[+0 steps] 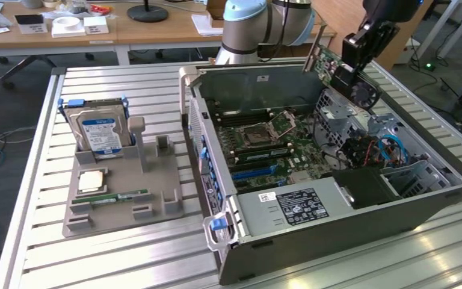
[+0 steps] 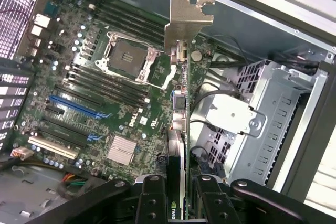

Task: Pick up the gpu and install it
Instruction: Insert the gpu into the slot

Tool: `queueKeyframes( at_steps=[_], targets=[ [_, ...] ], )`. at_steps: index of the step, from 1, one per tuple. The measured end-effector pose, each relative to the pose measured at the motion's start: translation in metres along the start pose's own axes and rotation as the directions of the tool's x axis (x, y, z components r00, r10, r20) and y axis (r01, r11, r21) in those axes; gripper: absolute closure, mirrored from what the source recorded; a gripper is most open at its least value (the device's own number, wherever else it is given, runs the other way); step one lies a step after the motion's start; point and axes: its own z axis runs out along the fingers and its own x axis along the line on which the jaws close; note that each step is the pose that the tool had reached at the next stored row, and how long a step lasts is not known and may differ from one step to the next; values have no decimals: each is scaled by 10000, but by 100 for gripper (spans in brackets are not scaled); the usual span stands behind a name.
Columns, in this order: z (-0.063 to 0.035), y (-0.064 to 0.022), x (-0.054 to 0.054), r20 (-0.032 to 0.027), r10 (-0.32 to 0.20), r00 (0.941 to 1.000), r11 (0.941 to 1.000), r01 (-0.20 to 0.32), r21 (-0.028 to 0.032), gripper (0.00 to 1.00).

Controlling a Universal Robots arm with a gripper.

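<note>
End effector (image 1: 358,51): clamped on the gpu, one finger on each face of the card.
Gpu (image 1: 337,71): held on edge and tilted, in the air above the open computer case, touching no slot.
Computer case (image 1: 335,235): on its side on the table (image 1: 135,259), motherboard (image 1: 271,147) exposed.
Gray holder (image 1: 118,211): beside the case on the exterior view's left, carrying an upright hard drive (image 1: 101,132) and a flat RAM stick (image 1: 118,196).
</note>
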Motion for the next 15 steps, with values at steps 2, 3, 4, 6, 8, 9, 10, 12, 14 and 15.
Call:
queueKeyframes(
  at_steps=[2, 3, 4, 6, 8, 9, 10, 12, 14, 15],
  targets=[
    [1, 0, 0, -8, -157, 9999, 9999, 157, -7, 74],
    [2, 0, 0, -13, -237, 9997, 9997, 237, -10, 74],
    [2, 0, 0, -17, -319, 9995, 9995, 319, -13, 74],
    [2, 0, 0, -27, -493, 9988, 9988, 493, -21, 74],
    [3, 0, 0, -35, -656, 9978, 9978, 656, -28, 74],
    [2, 0, 0, -40, -735, 9973, 9973, 735, -31, 74],
    [3, 0, 0, -44, -820, 9966, 9966, 820, -35, 74],
    [3, 0, 0, -54, -1019, 9948, 9948, 1019, -44, 74],
    [3, 0, 0, -66, -1253, 9921, 9921, 1252, -55, 74],
    [3, 0, 0, -73, -1368, 9906, 9906, 1367, -59, 74]
  ],
)
